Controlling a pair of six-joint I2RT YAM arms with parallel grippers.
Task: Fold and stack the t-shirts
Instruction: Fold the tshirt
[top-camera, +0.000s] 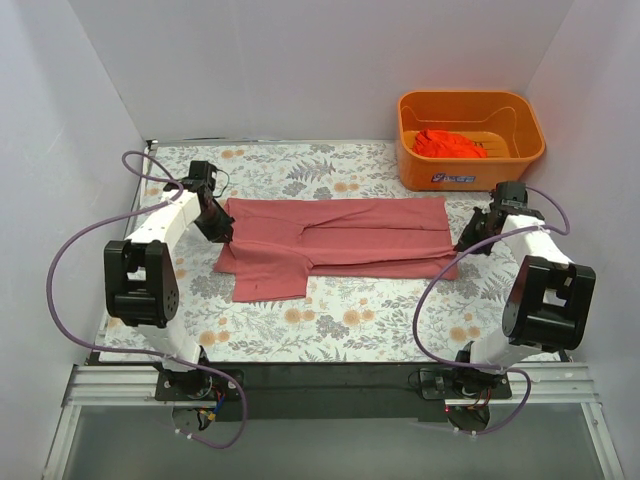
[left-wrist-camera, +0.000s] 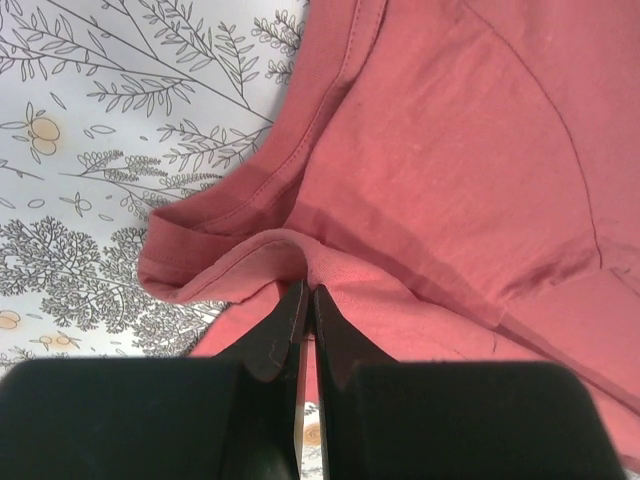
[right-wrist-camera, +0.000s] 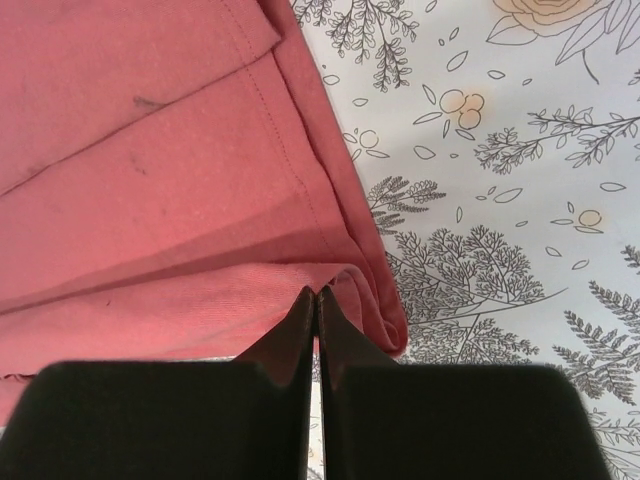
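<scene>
The dusty pink-red t-shirt (top-camera: 340, 242) lies spread lengthwise across the floral table, partly folded, one sleeve hanging toward the front left. My left gripper (top-camera: 224, 230) is shut on its left edge; the left wrist view shows the cloth (left-wrist-camera: 440, 180) pinched into a ridge at the fingertips (left-wrist-camera: 308, 296). My right gripper (top-camera: 466, 243) is shut on the shirt's right hem; in the right wrist view the fold of cloth (right-wrist-camera: 150, 180) is pinched at the tips (right-wrist-camera: 316, 294). The orange-red t-shirt (top-camera: 450, 144) lies crumpled in the basket.
An orange plastic basket (top-camera: 470, 165) stands at the back right. White walls close in the left, back and right sides. The floral tablecloth (top-camera: 340, 325) covers the table in front of the shirt.
</scene>
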